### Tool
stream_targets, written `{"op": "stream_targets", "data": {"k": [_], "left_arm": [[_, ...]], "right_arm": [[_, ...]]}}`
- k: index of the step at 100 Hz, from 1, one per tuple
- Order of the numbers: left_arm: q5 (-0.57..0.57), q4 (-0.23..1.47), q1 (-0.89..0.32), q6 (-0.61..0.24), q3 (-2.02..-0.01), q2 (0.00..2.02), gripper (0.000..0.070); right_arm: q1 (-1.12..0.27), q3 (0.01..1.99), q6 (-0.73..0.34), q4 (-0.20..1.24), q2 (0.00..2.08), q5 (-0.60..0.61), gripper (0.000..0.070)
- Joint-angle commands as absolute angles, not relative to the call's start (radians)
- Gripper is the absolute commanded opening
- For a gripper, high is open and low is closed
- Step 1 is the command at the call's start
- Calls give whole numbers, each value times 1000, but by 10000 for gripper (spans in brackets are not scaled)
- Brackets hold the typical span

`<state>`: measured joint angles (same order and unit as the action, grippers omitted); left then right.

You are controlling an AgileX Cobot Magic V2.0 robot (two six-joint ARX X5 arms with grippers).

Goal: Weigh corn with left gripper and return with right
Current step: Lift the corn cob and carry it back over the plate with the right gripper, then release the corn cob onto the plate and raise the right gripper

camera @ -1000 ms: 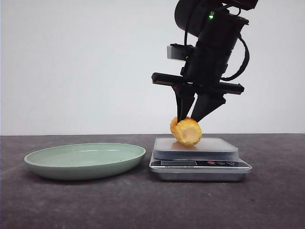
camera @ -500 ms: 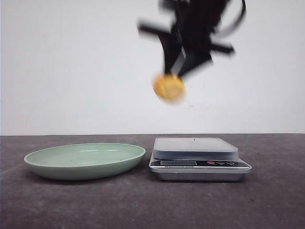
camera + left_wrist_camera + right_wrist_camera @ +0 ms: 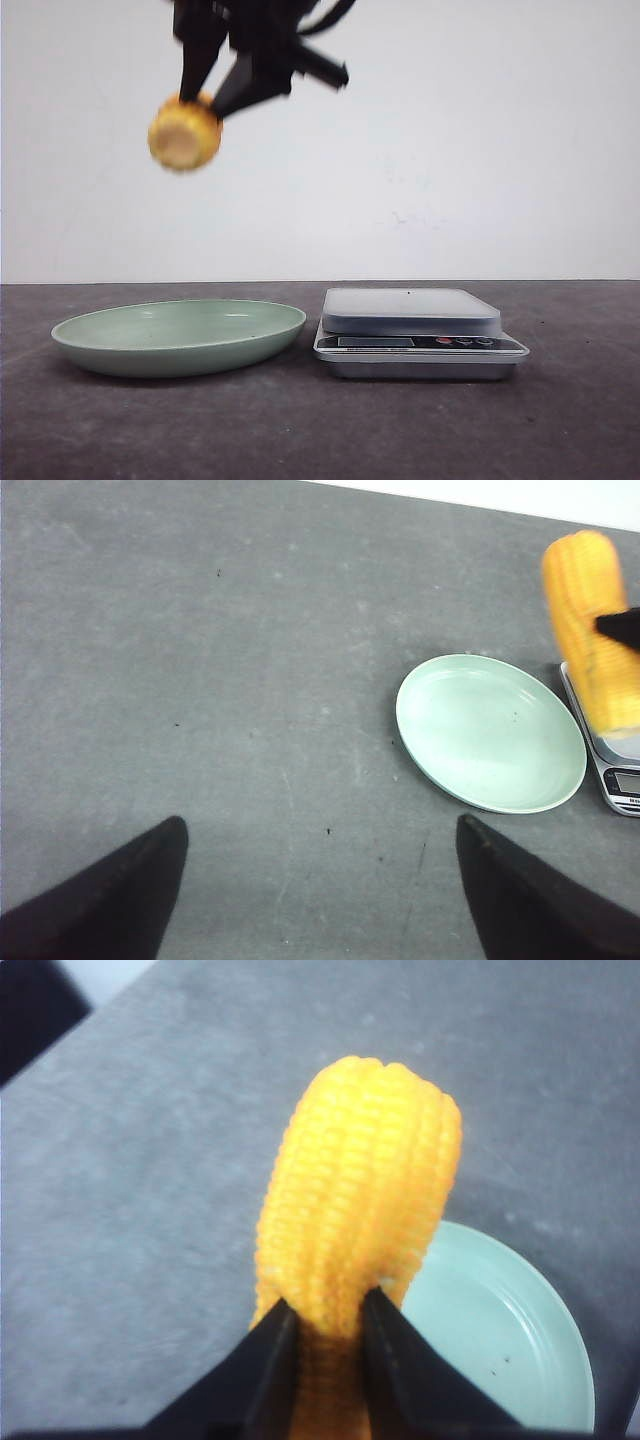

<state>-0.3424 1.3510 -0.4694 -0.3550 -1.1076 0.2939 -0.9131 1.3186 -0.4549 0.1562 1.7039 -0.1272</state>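
From the front, the right gripper [image 3: 208,92] hangs high up, blurred, with its fingers squeezed on the corn [image 3: 185,134]. The corn is in the air, well above the plate [image 3: 179,337], and its pale cut end faces the camera. The green plate sits on the dark surface [image 3: 320,430], just beside the scale [image 3: 418,333]. The scale top is bare. Its small screen and buttons are too tiny to read, and no writing shows on it.

In the left wrist view, the left gripper [image 3: 320,900] is over the gray surface with its two black fingers [image 3: 110,895] spread wide and nothing between them. The plate [image 3: 490,732] lies farther off, and the corn [image 3: 592,630] shows in front of the scale [image 3: 622,770] at the edge of the picture. A bit of a black finger touches the corn's side.

In the right wrist view, the two fingers [image 3: 262,1365] pinch the corn [image 3: 355,1220] near its one end. The rows of yellow kernels stick out away from them. The plate [image 3: 500,1340] is on the surface far below the corn. No words or labels can be read in any view.
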Motion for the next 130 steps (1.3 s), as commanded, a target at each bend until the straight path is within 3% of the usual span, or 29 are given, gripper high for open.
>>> {"op": "stream_targets", "data": {"k": [1,59,64,76,81,105,130], "left_arm": [[-348,1343,-472,-347,-1117,293,503],[-348,1346,-472,-353,-1117,293,503],[-348,1346,-472,-353,-1117,293,503],[-348,1346,-472,-353,-1117,293,503],[-348,1346,-472,-353,-1117,293,503],[-348,1348,-472,-352,-1117,293,503],[-348,1345,-472,-352,-1117,293,503]], "right_arm": [[-917,1339,-490,149,1765,-131,0],[-874,1340,-529,108,1971,-72,3],[-875,1340,-532,103,1975,-71,78],[-875,1340,-532,78,1975,-70,493],[-875,1340,-532,62,1975,-62,580],[-856,1351,-504,52,1912,-27,554],[-759,1351,-352,177,1622,-37,550]]}}
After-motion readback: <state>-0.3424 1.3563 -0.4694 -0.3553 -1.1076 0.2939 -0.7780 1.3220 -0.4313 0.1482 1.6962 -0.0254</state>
